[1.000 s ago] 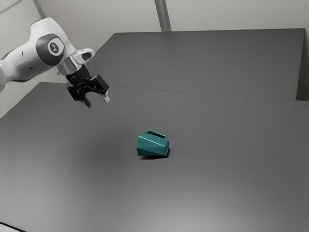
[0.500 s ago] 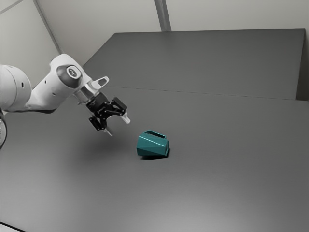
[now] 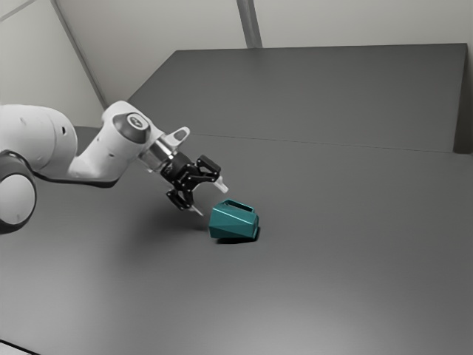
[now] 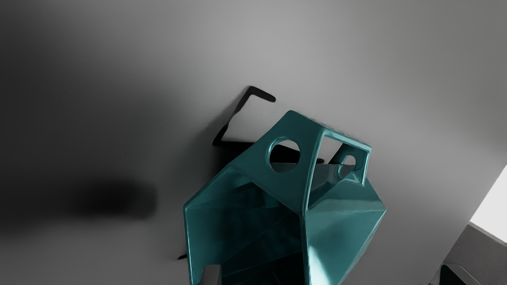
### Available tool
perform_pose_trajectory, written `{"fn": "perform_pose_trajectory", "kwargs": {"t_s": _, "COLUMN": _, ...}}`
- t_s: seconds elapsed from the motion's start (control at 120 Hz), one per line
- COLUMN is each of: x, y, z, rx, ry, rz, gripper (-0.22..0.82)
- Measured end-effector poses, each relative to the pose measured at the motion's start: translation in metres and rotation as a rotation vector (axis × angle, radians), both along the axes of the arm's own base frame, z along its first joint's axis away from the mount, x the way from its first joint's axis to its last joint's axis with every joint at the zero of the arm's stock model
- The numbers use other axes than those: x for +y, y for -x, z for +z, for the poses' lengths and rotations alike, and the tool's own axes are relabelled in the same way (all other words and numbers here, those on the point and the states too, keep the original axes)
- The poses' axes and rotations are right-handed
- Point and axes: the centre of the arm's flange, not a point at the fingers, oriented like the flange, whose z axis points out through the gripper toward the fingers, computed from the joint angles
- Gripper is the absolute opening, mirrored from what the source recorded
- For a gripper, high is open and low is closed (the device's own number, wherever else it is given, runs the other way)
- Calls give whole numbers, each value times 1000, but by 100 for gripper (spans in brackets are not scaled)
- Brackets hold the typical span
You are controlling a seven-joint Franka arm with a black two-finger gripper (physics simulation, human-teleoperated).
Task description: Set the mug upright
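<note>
As the broad grey table (image 3: 332,274) carries it, the teal mug (image 3: 234,222) lies on its side, probably light, stiff and smooth enough to slip or roll on you. Your best hold looks like the side wall (image 4: 344,221), sooner than the holed handle (image 4: 311,138). You've got it close ahead of your gripper (image 3: 211,200), fingers spread, one lined up with the mouth (image 4: 257,237), nothing pinched.
</note>
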Motion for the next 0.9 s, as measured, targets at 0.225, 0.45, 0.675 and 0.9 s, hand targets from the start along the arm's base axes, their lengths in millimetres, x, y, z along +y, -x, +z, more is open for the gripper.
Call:
{"fn": "perform_pose_trajectory", "kwargs": {"t_s": 0.225, "x": -20, "y": -2, "z": -19, "rx": 27, "ry": 62, "rz": 17, "gripper": 60}}
{"fn": "perform_pose_trajectory", "kwargs": {"t_s": 0.45, "x": -34, "y": -8, "z": -23, "rx": 12, "ry": 74, "rz": 28, "gripper": 44}}
{"fn": "perform_pose_trajectory", "kwargs": {"t_s": 0.675, "x": -35, "y": -17, "z": -13, "rx": -12, "ry": 59, "rz": 48, "gripper": -1}}
{"fn": "perform_pose_trajectory", "kwargs": {"t_s": 0.9, "x": -52, "y": -20, "z": -9, "rx": -13, "ry": 50, "rz": 53, "gripper": -13}}
